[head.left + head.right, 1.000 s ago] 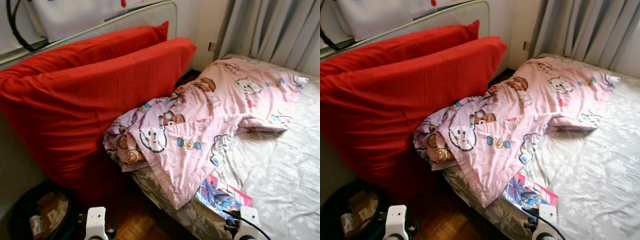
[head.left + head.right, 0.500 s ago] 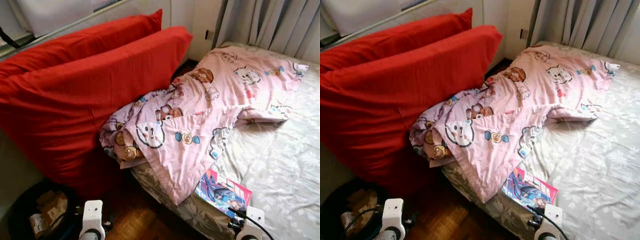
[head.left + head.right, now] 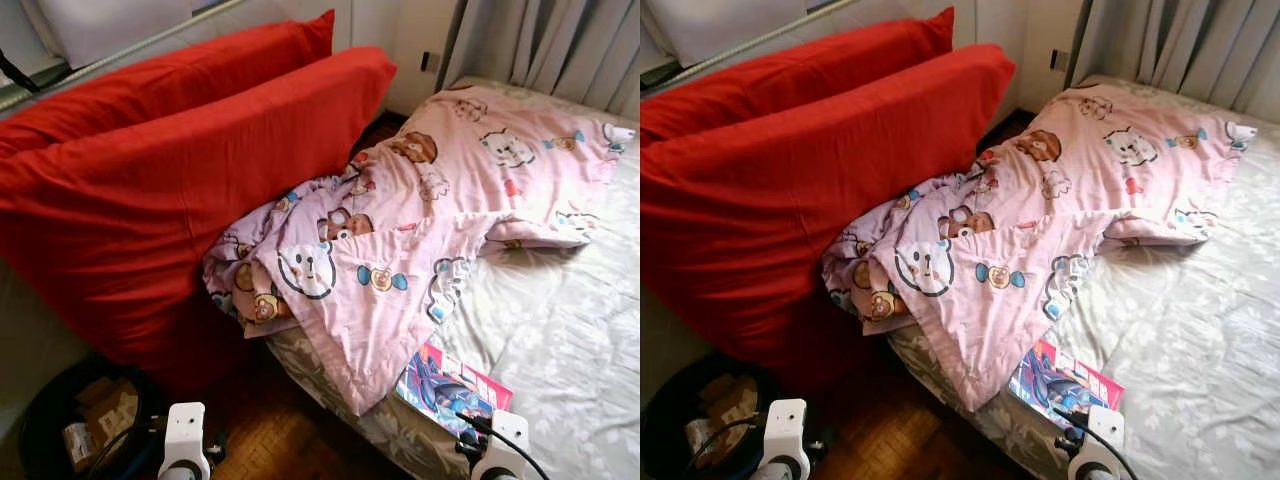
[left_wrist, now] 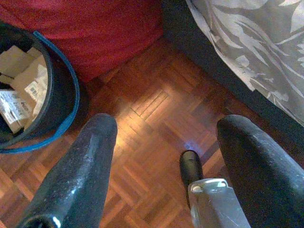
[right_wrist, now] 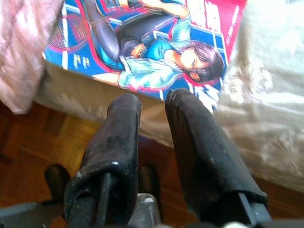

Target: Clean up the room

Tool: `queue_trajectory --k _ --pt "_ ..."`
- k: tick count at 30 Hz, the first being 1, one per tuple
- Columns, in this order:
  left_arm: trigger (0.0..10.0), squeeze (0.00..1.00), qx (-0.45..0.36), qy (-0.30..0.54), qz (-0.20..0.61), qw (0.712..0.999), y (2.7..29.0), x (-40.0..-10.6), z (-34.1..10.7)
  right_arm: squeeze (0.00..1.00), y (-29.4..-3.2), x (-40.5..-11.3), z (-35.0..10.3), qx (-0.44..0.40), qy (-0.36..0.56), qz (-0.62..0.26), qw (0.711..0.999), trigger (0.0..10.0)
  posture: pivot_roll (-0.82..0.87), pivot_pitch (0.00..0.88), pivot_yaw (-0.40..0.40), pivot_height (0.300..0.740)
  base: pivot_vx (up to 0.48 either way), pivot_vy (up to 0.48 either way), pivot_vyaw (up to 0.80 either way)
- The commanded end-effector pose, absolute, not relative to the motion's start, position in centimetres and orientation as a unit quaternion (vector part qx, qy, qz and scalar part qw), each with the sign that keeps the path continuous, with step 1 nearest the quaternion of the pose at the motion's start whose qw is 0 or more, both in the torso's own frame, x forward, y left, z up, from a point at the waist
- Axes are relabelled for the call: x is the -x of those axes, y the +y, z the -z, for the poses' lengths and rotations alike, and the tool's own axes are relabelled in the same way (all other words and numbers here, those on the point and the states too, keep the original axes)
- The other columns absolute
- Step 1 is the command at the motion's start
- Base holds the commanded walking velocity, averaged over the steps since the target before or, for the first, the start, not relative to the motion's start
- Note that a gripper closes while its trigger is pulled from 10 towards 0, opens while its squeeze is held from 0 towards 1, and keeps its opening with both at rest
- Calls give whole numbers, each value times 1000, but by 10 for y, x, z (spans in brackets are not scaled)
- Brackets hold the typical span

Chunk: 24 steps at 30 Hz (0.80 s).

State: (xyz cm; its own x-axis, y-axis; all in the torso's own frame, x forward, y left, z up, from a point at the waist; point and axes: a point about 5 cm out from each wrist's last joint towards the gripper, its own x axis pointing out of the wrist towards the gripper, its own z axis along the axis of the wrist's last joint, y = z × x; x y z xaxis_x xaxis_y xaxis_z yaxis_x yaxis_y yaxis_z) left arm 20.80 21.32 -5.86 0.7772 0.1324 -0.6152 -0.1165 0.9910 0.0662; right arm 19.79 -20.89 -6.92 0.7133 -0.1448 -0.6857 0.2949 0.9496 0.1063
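Right pincer (image 5: 152,102) nearly closed, empty, beside comic (image 3: 452,381) | left pincer (image 4: 164,128) open | risk: blanket (image 3: 400,240) corner overlaps comic, snags grasp

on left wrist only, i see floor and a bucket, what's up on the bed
Observer: A crumpled pink blanket with cartoon bears, hanging over the bed's near edge.
Operator: anything small to grab
Observer: A comic book lies flat at the bed's near edge, beside the blanket's corner.
Operator: which arm is closer
Observer: The right gripper; its wrist view shows it just short of the comic, fingers nearly together, holding nothing.
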Motion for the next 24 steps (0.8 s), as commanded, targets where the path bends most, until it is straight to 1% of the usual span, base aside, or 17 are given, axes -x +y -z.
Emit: queue_trajectory --k 1,16,17,21,22,24 --pt "10000 0 -14 335 -63 940 213 -204 61 0 -211 -191 73 -109 367 127 915 10000 -95 138 48 740 259 0 0" --pt "10000 0 -14 335 -63 940 213 -203 62 0 -211 -191 73 -110 366 127 915 10000 -95 138 48 740 259 0 0" --pt "10000 0 -8 300 -68 952 215 -208 55 0 -211 -197 68 -106 347 117 925 10000 -89 139 33 740 0 0 0" --pt "10000 0 -11 181 -80 980 226 -225 25 0 -210 -222 49 -98 272 84 954 10000 -85 136 28 740 0 0 0" --pt "10000 0 -11 181 -80 980 226 -225 25 0 -210 -222 49 -98 272 84 954 10000 -85 136 28 740 0 0 0" --pt "10000 0 -14 154 -89 984 230 -229 17 0 -210 -228 43 -96 252 78 960 10000 -86 132 24 740 0 0 0"
